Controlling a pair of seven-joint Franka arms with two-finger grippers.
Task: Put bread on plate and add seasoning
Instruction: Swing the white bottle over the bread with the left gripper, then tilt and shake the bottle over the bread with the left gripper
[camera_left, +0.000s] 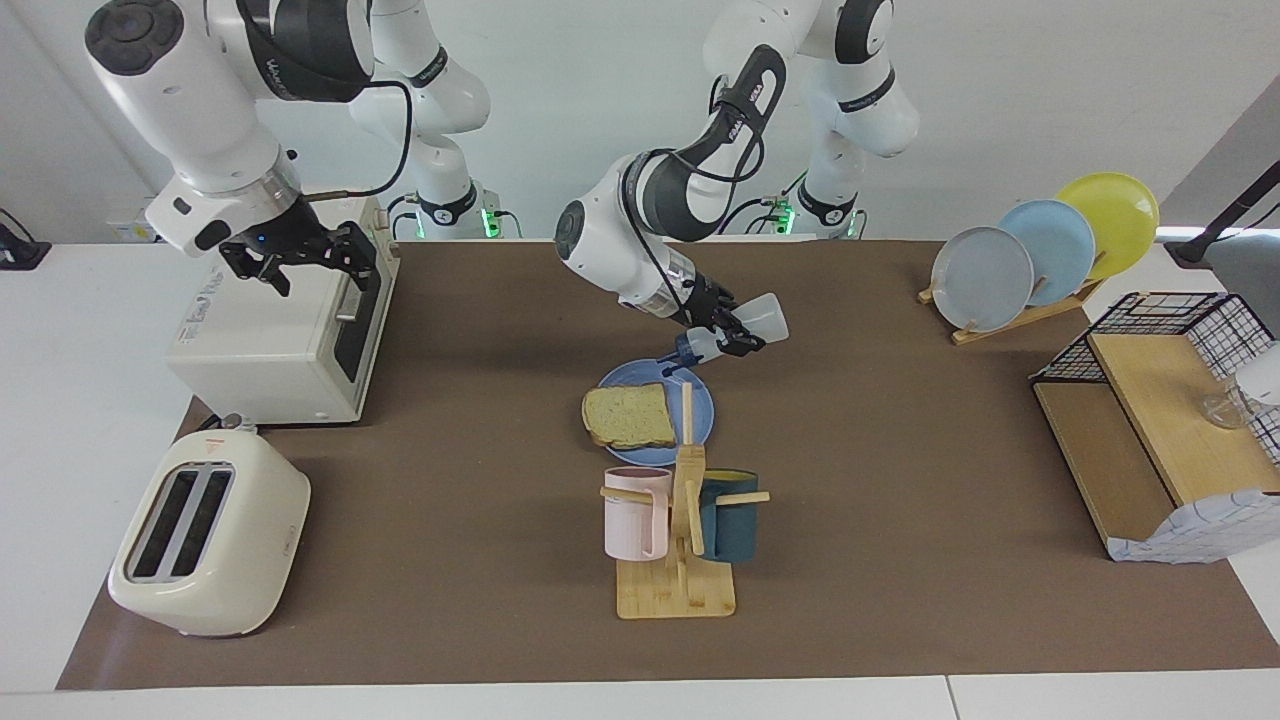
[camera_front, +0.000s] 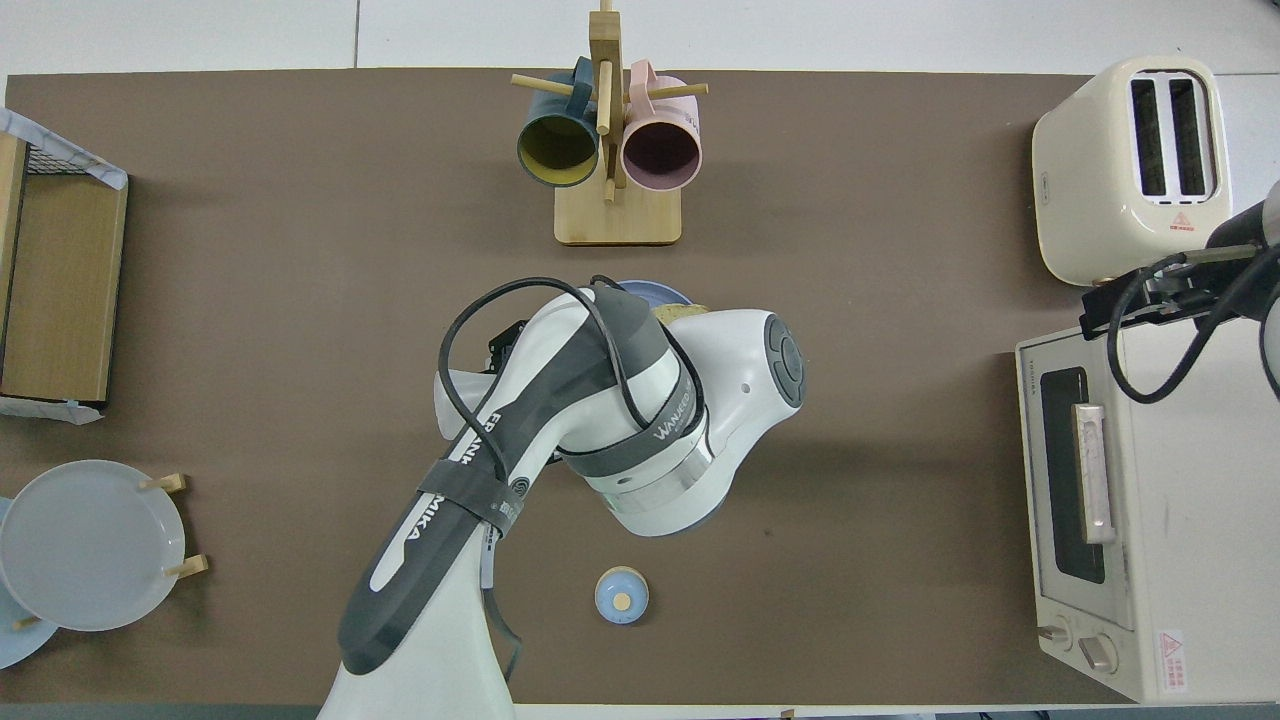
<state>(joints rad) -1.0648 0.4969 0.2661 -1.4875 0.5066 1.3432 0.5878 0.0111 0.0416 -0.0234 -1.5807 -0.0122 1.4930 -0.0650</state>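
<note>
Left hand (camera_left: 728, 335) is clamped on the seasoning (camera_left: 735, 328) — the bottle is held tilted, its dark cap pointing down toward the plate (camera_left: 704, 400), over the plate's edge nearest the robots. In the facing view the cap's tip sits just above that rim; contact cannot be confirmed. In the overhead view the left arm covers part of the hand and the bottle, and most of the plate (camera_front: 655, 292).

Bread (camera_left: 630, 415) lies flat on the plate, toward the right arm's end, with one crust edge overhanging the rim. Only a sliver of it (camera_front: 682, 310) shows from overhead.

Right hand (camera_left: 300, 252) hangs over the oven (camera_left: 275, 335) at the right arm's end of the counter (camera_left: 900, 480), fingers spread wide, holding nothing — this arm waits.

Other items noted:
- toaster (camera_left: 210, 535), beside the oven and farther from the robots;
- mug rack (camera_left: 680, 540) with a pink and a dark teal mug, just beside the plate, farther from the robots;
- bell (camera_front: 621, 595), nearer the robots than the plate;
- plate rack (camera_left: 1040, 250) with three upright plates, at the left arm's end;
- wire basket (camera_left: 1165, 410), at the same end, farther out.
</note>
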